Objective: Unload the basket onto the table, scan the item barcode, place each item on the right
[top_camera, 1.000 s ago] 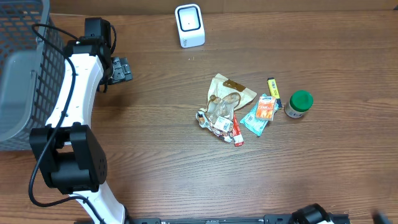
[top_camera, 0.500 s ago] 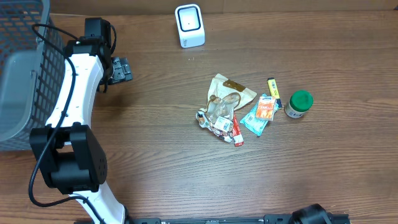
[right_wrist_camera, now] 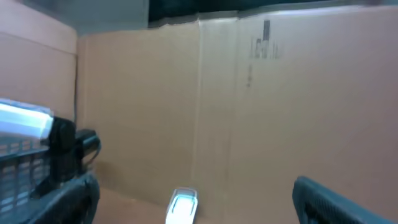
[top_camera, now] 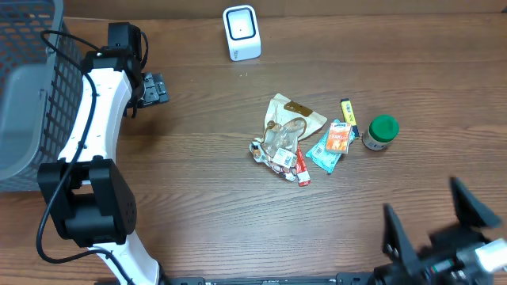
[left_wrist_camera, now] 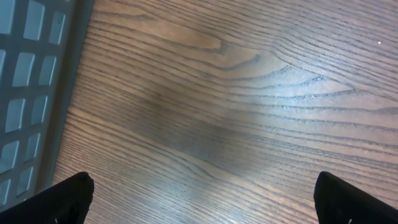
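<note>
Snack packets (top_camera: pixel 287 142) heaped centrally, well apart from right gripper (top_camera: pixel 434 218), jaws seemingly spread

- Blurred cardboard wall (right_wrist_camera: pixel 249 112) with a vertical seam fills the background.
- White scanner (right_wrist_camera: pixel 182 209) stands bottom centre.
- Left arm (right_wrist_camera: pixel 65 144) and mesh basket (right_wrist_camera: pixel 17 165) sit at the left edge.
- Right end effector (right_wrist_camera: pixel 200 198): dark fingers (right_wrist_camera: pixel 346 199) spread wide at the lower corners.

The brown wood-grain table (top_camera: pixel 206 206) carries a white barcode scanner (top_camera: pixel 242 32) near its far edge, and a grey mesh basket (top_camera: pixel 32 87) sits at its left end. Right of the middle lies a cluster: a tan pouch (top_camera: pixel 297 113) touching a clear wrapper (top_camera: pixel 279 142), a red tube (top_camera: pixel 302 169), a teal-and-orange sachet (top_camera: pixel 333 145), a yellow marker (top_camera: pixel 348 113) and an upright green-lidded jar (top_camera: pixel 381 132).
</note>
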{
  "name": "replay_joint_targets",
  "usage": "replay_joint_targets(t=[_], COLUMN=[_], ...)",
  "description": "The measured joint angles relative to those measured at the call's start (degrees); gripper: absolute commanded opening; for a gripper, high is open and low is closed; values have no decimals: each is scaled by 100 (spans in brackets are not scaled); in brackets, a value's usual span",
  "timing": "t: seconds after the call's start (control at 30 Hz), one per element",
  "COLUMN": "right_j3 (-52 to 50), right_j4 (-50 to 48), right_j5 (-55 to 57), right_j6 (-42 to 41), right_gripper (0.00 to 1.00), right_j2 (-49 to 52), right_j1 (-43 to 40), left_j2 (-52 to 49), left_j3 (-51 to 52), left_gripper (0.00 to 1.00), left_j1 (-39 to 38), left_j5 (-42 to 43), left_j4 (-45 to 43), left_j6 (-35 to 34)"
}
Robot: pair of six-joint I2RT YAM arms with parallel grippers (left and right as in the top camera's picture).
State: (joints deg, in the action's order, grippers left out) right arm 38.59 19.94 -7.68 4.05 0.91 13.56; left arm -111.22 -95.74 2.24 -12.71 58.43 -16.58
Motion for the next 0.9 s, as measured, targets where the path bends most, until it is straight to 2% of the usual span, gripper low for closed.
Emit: replay_joint_targets(t=[0.1,0.2,0.33,0.4,0.73,0.9], right_j3=[-1145,-2267,-3375,-3740,-3755,-3755], right_j4=[-1932,-3434,-4249,-4037,-2041,-1530], right_j5=[-76,-109,-116,-101,170,203], right_j6=[-42,-70,-184,-330,-815,-859], right_gripper=[100,100,100,100,100,100], right_j2=[2,-2,-2,-4,-17,-7], right_j1=[-4,-4,-4,-7,-15,-17], left_j2=[0,0,0,0,0,0], left_j3=[0,0,0,0,0,0], left_gripper=[100,100,100,100,100,100], left_j1=[0,0,0,0,0,0], left_j5=[0,0,0,0,0,0], left_j4=[0,2,2,0,4,4], left_j6=[0,0,2,0,2,0])
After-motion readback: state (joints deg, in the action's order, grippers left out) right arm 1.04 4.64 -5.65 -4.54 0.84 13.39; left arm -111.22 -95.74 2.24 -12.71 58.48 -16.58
